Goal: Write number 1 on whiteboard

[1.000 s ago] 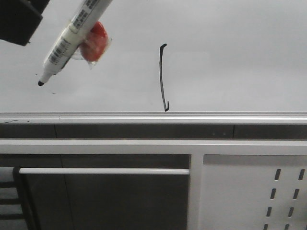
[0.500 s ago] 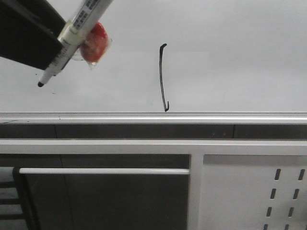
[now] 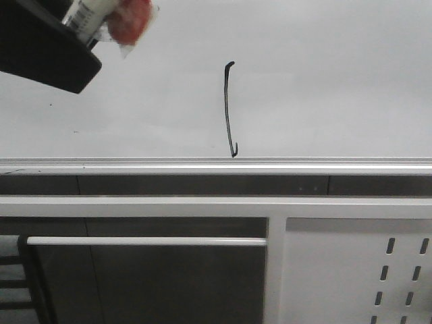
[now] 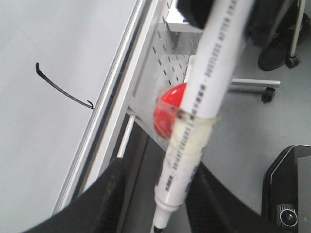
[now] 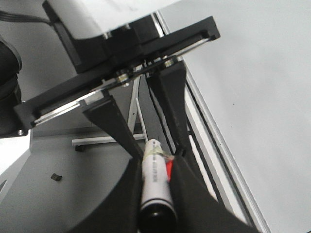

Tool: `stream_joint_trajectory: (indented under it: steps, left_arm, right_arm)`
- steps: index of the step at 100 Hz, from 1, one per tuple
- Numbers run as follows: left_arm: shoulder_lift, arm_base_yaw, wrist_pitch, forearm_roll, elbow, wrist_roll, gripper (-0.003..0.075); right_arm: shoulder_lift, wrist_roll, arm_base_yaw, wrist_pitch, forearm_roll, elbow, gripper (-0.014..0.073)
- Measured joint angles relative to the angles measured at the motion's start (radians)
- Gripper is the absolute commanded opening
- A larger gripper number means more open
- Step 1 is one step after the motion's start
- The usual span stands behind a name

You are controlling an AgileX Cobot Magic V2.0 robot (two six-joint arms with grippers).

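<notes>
The number 1 (image 3: 229, 111) is a thin black stroke on the whiteboard (image 3: 324, 81), ending just above its silver rail (image 3: 216, 165). It also shows in the left wrist view (image 4: 63, 90). My right gripper (image 5: 158, 167) is shut on the back end of a white marker (image 5: 155, 184) with a red piece (image 4: 167, 109) taped to it. My left gripper (image 4: 158, 167) is open, its fingers (image 4: 109, 194) on either side of the marker (image 4: 204, 97) near its tip. In the front view the left gripper (image 3: 47, 50) hides the tip at the top left.
A grey perforated metal panel (image 3: 351, 270) and a white bar (image 3: 145, 241) sit below the board. A chair base with wheels (image 4: 277, 43) and a black device (image 4: 291, 189) stand on the floor.
The marker has risen up and left, mostly out of the front view. My left gripper has come in from the left and now covers the marker's tip.
</notes>
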Motion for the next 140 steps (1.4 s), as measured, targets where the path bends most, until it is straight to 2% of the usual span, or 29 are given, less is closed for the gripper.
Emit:
stream_joint_trajectory:
  steps: [66, 85, 104, 140]
  left_arm:
    - [0.000, -0.002, -0.009, 0.000, 0.000, 0.000, 0.0069]
    - [0.000, -0.002, -0.009, -0.004, 0.000, 0.002, 0.0092]
    - [0.000, -0.002, -0.009, -0.021, 0.000, 0.002, 0.0235]
    - [0.000, -0.002, -0.009, -0.031, 0.000, 0.002, 0.0228]
  right_arm:
    - [0.000, 0.000, 0.000, -0.026, -0.006, 0.000, -0.0079]
    - [0.000, 0.000, 0.000, -0.026, -0.006, 0.000, -0.0079]
    - [0.018, 0.000, 0.000, -0.026, -0.006, -0.004, -0.0079]
    - [0.031, 0.002, 0.000, -0.023, -0.006, -0.004, -0.0079]
